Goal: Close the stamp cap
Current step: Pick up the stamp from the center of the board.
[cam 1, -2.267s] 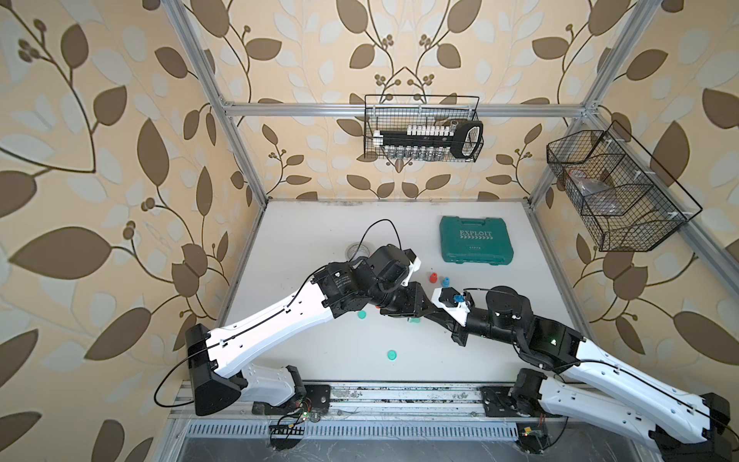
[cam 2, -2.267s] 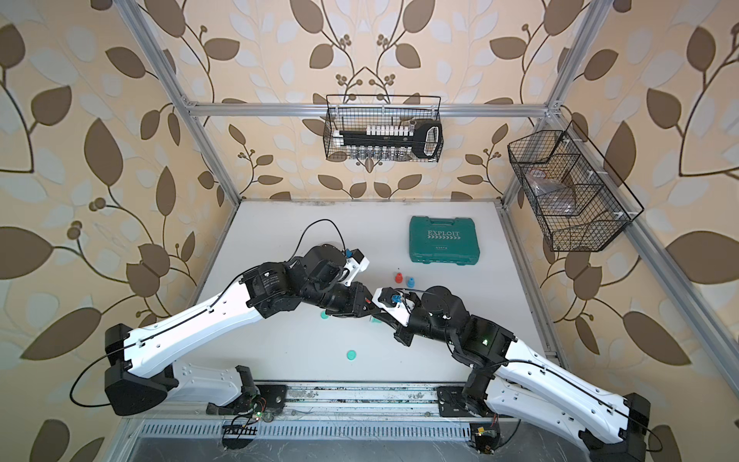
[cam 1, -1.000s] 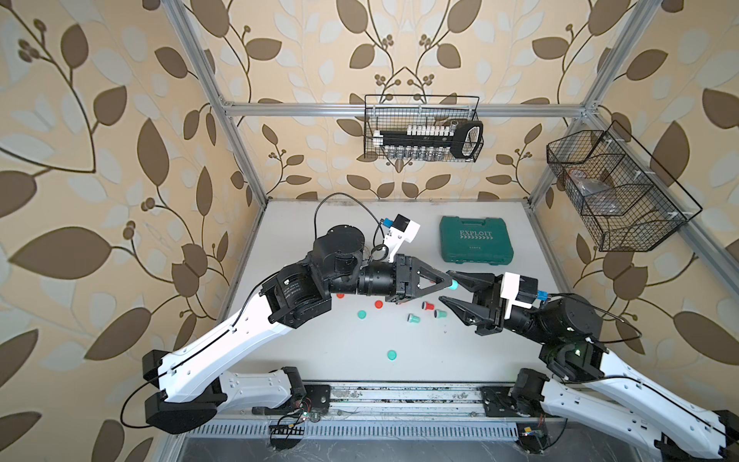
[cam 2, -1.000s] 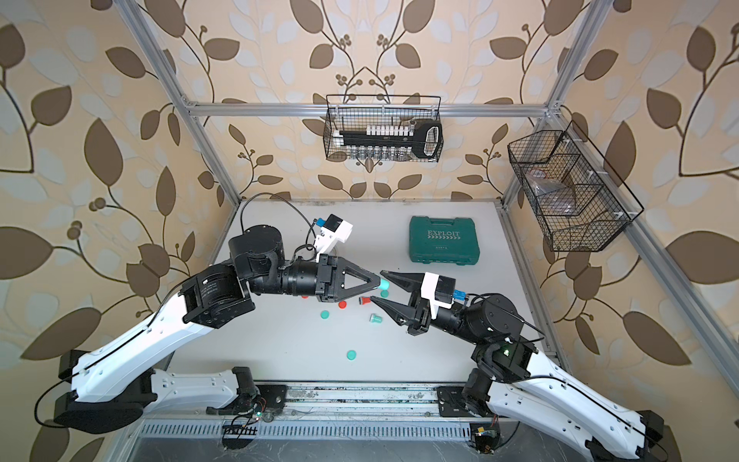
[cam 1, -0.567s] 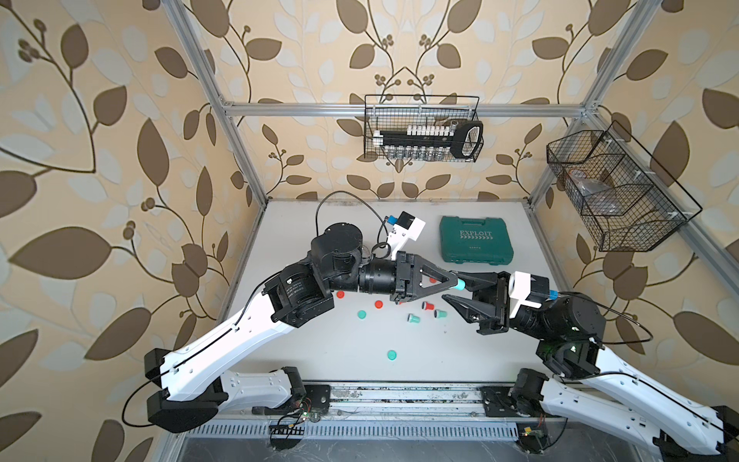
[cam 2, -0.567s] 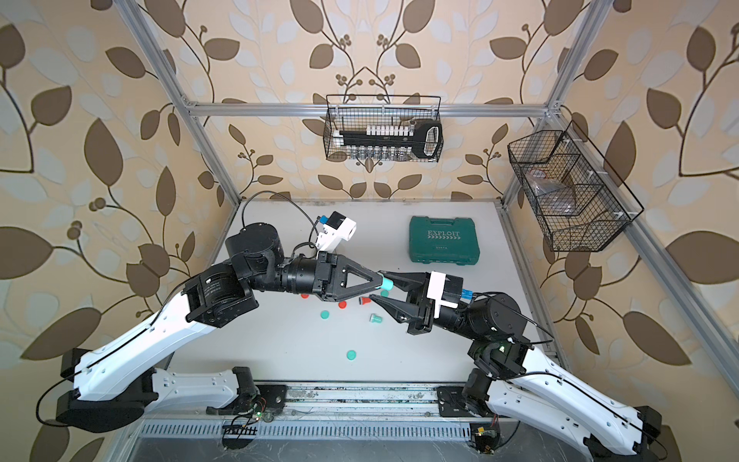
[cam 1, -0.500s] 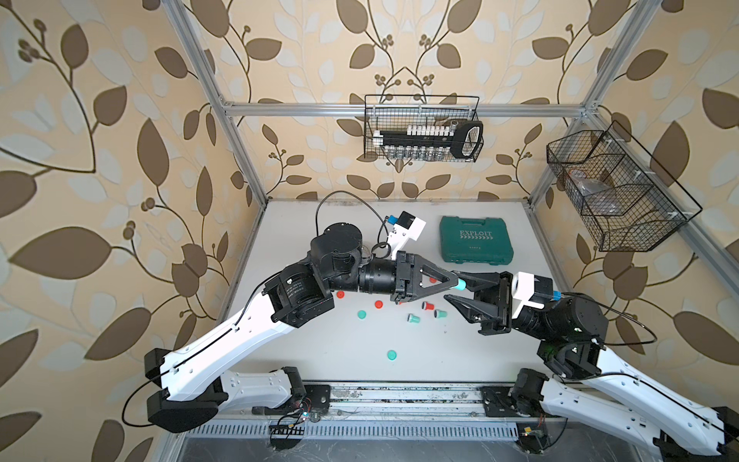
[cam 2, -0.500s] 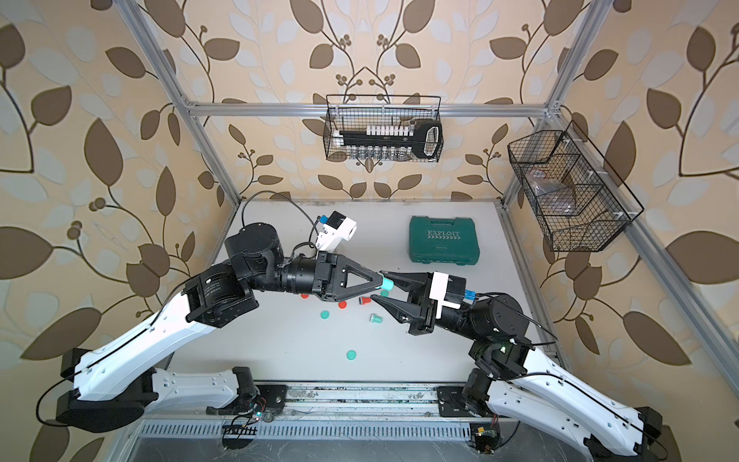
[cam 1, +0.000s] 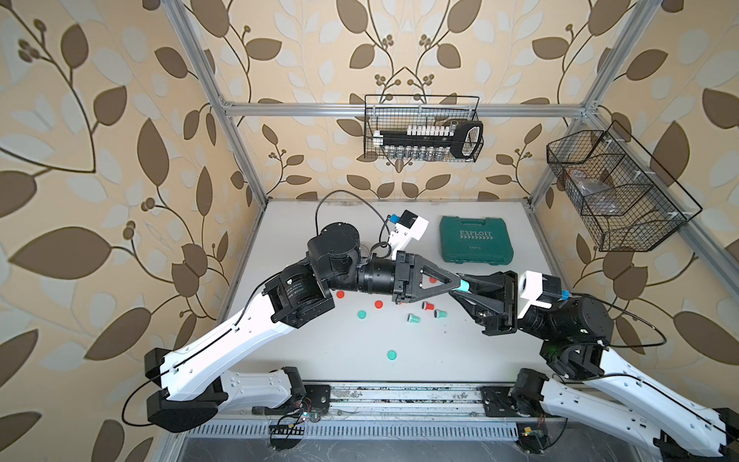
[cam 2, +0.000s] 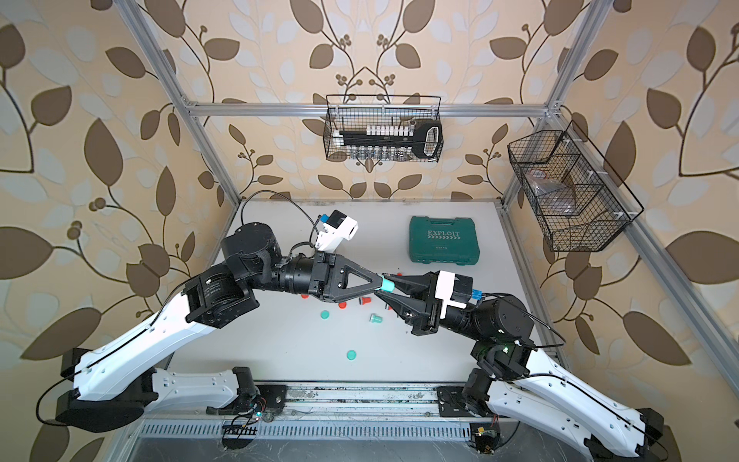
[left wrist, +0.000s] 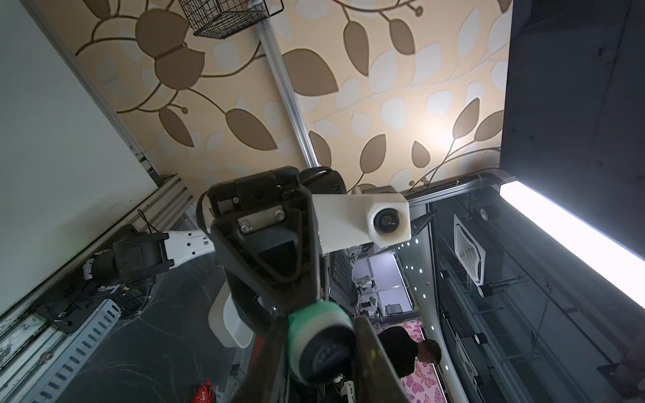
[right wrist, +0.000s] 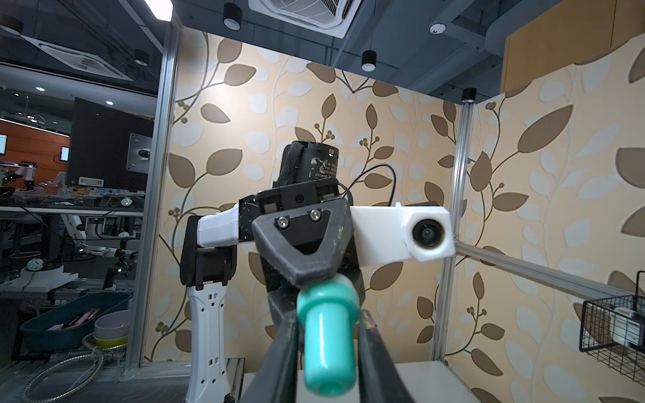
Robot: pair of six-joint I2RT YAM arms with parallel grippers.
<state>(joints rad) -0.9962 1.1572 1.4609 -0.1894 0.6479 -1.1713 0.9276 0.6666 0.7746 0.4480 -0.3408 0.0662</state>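
The table point(cam 1: 340, 352) is evenly lit, shadows soft. Glare is cast by a light strip point(left wrist: 572, 240); the stamp point(right wrist: 328, 345) is blurred.

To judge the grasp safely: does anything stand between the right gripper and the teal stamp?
Nothing visible does. The handle of the teal stamp already lies between the fingers of the right gripper, in the air; the left gripper holds its wider end.

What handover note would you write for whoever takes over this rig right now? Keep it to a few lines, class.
Left gripper: shut on the teal stamp, mid-air.
Right gripper: set around its handle; firm grip unclear.
Done: stamp lifted; its face is bare in the left wrist view.
Left to do: fit a teal cap from the table.
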